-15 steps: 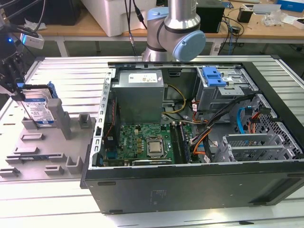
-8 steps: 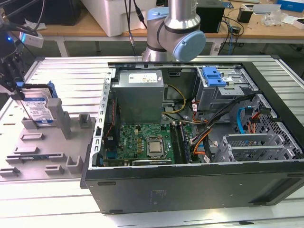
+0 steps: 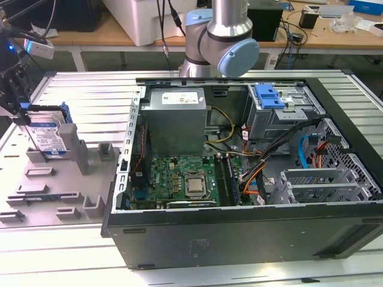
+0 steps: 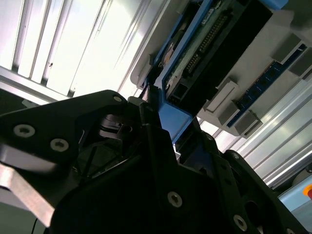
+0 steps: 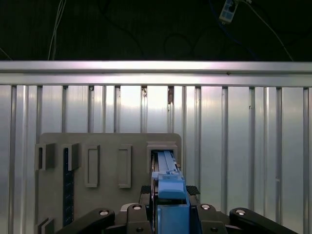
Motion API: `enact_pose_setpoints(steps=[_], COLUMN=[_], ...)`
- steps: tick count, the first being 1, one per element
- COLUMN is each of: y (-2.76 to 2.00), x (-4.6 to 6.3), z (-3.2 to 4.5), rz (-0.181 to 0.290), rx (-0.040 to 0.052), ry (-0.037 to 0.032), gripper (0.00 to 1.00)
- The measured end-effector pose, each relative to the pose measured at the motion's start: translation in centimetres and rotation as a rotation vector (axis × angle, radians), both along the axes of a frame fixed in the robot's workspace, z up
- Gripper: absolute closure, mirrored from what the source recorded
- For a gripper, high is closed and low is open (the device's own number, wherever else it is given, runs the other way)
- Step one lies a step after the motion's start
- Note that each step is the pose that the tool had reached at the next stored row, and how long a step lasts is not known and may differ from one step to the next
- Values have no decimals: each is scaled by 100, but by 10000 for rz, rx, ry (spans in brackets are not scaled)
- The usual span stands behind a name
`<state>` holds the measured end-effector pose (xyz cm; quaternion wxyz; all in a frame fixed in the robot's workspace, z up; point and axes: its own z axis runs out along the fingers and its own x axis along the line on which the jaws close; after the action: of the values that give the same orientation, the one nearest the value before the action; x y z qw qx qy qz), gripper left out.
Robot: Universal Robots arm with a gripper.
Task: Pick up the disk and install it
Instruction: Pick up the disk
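Note:
The disk, a silver drive with a white-and-blue label in a blue carrier, stands on edge in a slot of the grey fixture at the exterior view's left. My gripper is at the disk's upper corner, open around the blue carrier. In the first wrist view the carrier's blue edge runs between the fingers of my gripper, above the fixture's slot. The second wrist view has the disk's dark connector side just past my gripper.
An open computer case lies to the exterior view's right of the fixture. It holds a grey power supply, a motherboard and a silver drive cage with a blue tab. The arm's base rises behind the case.

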<state>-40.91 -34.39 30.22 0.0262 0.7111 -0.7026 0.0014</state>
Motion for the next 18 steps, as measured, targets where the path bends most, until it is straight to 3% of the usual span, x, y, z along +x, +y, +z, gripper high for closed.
enact_pose_setpoints(steps=[5, 7, 18], y=[1, 0, 1], x=[0, 0, -39], z=[-6, -6, -27], rz=[0, 0, 0], rx=[2, 2, 2], ry=[-11, -12, -17], gripper=[63, 49, 49])
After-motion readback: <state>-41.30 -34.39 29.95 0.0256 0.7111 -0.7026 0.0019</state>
